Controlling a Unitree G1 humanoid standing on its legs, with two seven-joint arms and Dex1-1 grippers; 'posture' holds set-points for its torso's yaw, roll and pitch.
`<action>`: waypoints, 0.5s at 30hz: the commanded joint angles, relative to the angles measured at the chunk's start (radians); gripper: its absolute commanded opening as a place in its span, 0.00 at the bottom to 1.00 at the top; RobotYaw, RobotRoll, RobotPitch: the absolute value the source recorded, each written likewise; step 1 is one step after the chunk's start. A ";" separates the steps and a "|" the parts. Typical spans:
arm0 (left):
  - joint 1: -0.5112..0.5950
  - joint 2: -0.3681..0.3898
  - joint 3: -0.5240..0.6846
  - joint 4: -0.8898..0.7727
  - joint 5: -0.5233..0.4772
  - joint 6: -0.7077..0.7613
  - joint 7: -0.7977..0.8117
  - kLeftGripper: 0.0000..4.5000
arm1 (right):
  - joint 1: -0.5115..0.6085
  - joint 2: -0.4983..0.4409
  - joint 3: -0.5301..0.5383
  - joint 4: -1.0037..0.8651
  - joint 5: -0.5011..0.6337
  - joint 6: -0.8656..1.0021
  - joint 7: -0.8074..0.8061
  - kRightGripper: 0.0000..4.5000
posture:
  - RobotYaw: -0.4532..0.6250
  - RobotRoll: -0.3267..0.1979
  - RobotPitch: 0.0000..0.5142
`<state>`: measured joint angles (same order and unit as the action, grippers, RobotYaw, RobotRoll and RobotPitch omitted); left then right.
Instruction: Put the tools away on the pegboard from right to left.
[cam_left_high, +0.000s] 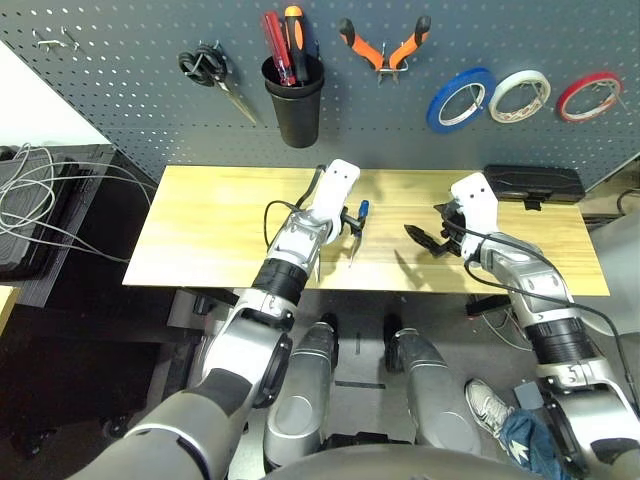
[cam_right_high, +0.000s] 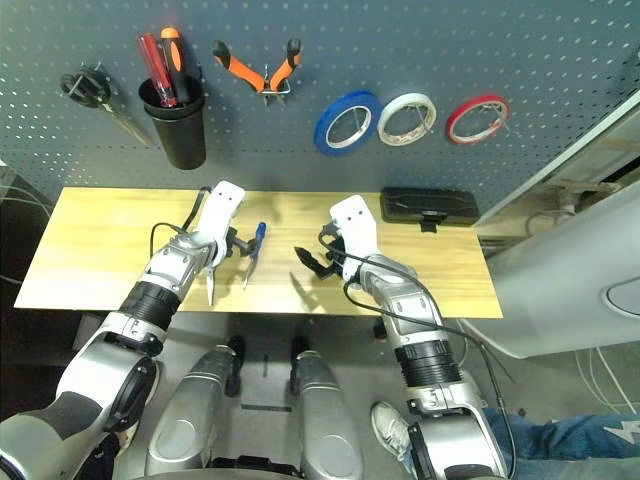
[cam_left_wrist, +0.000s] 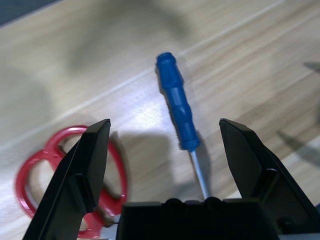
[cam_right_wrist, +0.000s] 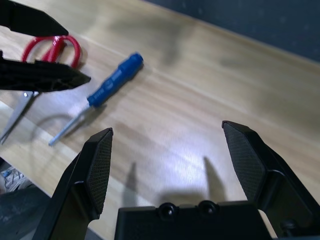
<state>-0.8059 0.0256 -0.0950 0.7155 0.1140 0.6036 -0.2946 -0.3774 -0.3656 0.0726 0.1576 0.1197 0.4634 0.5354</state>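
1. Currently, the blue tape ring (cam_left_high: 460, 99) and the orange-handled pliers (cam_left_high: 384, 48) hang on hooks on the pegboard (cam_left_high: 120, 90), so the two right-hand items of the task appear to be stowed.
2. The blue-handled screwdriver (cam_left_wrist: 179, 103) lies flat on the counter (cam_left_high: 220, 210), about midway between its front and back edges, shaft toward the robot. The red-handled scissors (cam_left_wrist: 60, 170) lie just beside it on the robot's left, apart from it.
3. The left pincer (cam_left_high: 352, 222) hovers over the screwdriver with its jaws spread wide and nothing between them. In the left wrist view the blue handle lies in the gap between the two black fingers (cam_left_wrist: 82, 170), not yet touched.
4. The right pincer (cam_left_high: 428, 240) hangs above bare counter to the right of the screwdriver, jaws fully apart, holding nothing.
5. Step in hand, as judged: picking up the screwdriver, the third item in right-to-left order.
6. The next move calls for lowering the left pincer until the fingers straddle the handle, then closing on the handle, not the thin shaft.
7. After the lift, the likely destination is the black cup (cam_left_high: 296, 98) on the pegboard, which already holds other screwdrivers. The scissors remain for last.
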 joint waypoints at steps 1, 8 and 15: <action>-0.014 -0.014 0.008 0.068 -0.018 0.010 0.014 0.99 | 0.033 0.005 -0.008 -0.029 0.007 0.031 -0.012 1.00 | 0.55 0.62 0.71; -0.068 -0.049 0.048 0.182 -0.061 -0.028 0.054 0.99 | 0.071 0.015 -0.018 -0.070 0.007 0.061 -0.033 1.00 | 0.54 0.62 0.76; -0.117 -0.076 0.074 0.293 -0.087 -0.096 0.086 0.99 | 0.106 0.022 -0.026 -0.120 0.012 0.090 -0.058 1.00 | 0.51 0.62 0.83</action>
<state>-0.9265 -0.0414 -0.0263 0.9689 0.0339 0.5172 -0.2152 -0.2978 -0.3477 0.0516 0.0499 0.1215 0.5344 0.4832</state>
